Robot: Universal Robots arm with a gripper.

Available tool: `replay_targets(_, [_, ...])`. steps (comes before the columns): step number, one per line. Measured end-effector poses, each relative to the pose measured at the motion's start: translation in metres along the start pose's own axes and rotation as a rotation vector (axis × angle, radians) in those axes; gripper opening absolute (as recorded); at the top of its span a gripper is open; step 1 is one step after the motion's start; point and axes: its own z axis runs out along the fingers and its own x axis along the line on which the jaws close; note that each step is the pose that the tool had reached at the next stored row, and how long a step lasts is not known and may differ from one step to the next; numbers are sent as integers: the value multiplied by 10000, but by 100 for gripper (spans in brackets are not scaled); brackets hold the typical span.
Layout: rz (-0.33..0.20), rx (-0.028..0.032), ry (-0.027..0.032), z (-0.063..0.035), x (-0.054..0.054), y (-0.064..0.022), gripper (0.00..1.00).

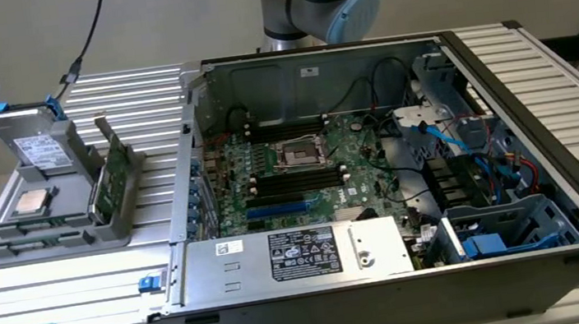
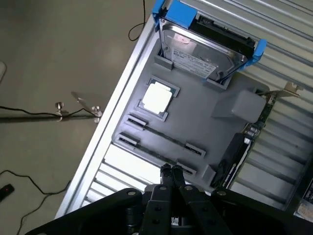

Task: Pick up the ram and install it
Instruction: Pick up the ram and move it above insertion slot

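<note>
The ram (image 2: 166,136) is standing on edge in a slotted row of the grey tray (image 2: 205,127). It is showing as a thin dark strip running between two end clips, and from this angle its chips cannot be made out. A second row of the same kind is running just beside it, closer to the tray's edge; whether that one is carrying a stick cannot be told.

Past the rows, toward the middle of the tray, a processor (image 2: 157,98) is lying flat in a square recess. A hard drive (image 2: 200,49) in a blue carrier is leaning at the tray's far edge. A wider green card (image 1: 103,185) with a metal bracket is standing upright along the tray's side that is facing the computer case (image 1: 396,310).

The gripper (image 2: 171,170) is hanging above the tray's edge nearest the slotted rows. Its fingers are pressing together and it is carrying nothing, clear of the ram.

The tray is sitting on the slatted bench (image 1: 63,297), toward the bench's edge on the exterior view's left. The case is lying open beside it, taking up the middle of the bench and the exterior view's right. Inside it a motherboard (image 1: 361,161) is showing black slots (image 1: 294,181), and a power supply (image 1: 226,269) is sitting along the case's near edge.
</note>
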Motion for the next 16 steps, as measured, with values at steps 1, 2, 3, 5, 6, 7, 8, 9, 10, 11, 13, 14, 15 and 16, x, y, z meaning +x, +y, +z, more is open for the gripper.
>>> replay_targets(1, [-189, 10, 15, 6, 0, -1, 11])
replay_targets(2, [-369, 19, 27, 13, -1, -1, 11])
replay_targets(3, [-547, 28, 40, 19, -1, -1, 11])
replay_targets(5, [-911, 47, 65, 30, -1, -2, 11])
replay_targets(6, [-1090, 57, 77, 32, -2, -2, 11])
replay_targets(7, [-1270, 65, 89, 34, -1, -2, 11])
replay_targets(8, [-1448, 75, 103, 35, -1, -3, 11])
replay_targets(9, [-1634, 84, 117, 37, -1, -3, 11])
replay_targets(10, [-1823, 95, 132, 38, -2, -3, 11])
replay_targets(11, [-1992, 103, 143, 40, -2, -3, 11])
replay_targets(13, [-2360, 122, 170, 45, -2, -3, 11])
replay_targets(14, [-2546, 132, 184, 48, -2, -4, 11])
replay_targets(15, [-2718, 141, 197, 52, -3, -4, 11])
replay_targets(16, [-2903, 150, 210, 55, -3, -4, 11])
